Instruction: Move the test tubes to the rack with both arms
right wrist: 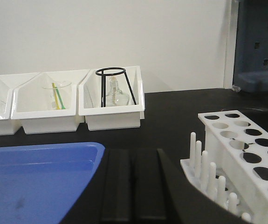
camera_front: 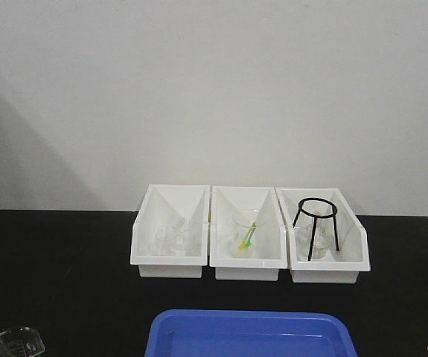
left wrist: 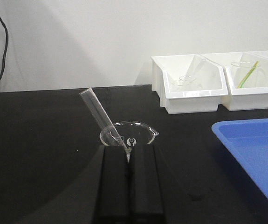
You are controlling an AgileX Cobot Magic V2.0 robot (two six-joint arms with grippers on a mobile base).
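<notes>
left gripper (left wrist: 128, 156): jaws together, empty | thin clear glass test tube (left wrist: 101, 114): leans up-left in the small glass beaker (left wrist: 140, 132), front-left corner of black table (left wrist: 40, 154) | right gripper (right wrist: 134, 153): jaws together, empty | white holed plastic rack (right wrist: 245, 149): just right of it, front-right corner, right arm nearer | seen: tubes 1, racks 1, beakers 1, white bins (camera_front: 167, 268) 3

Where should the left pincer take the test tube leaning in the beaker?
On the bare upper shaft of the test tube, above the rim of the beaker. It leans up and left out of the glass, and its lower end is walled in. Probably best to come from the near side, closing across the shaft.
</notes>
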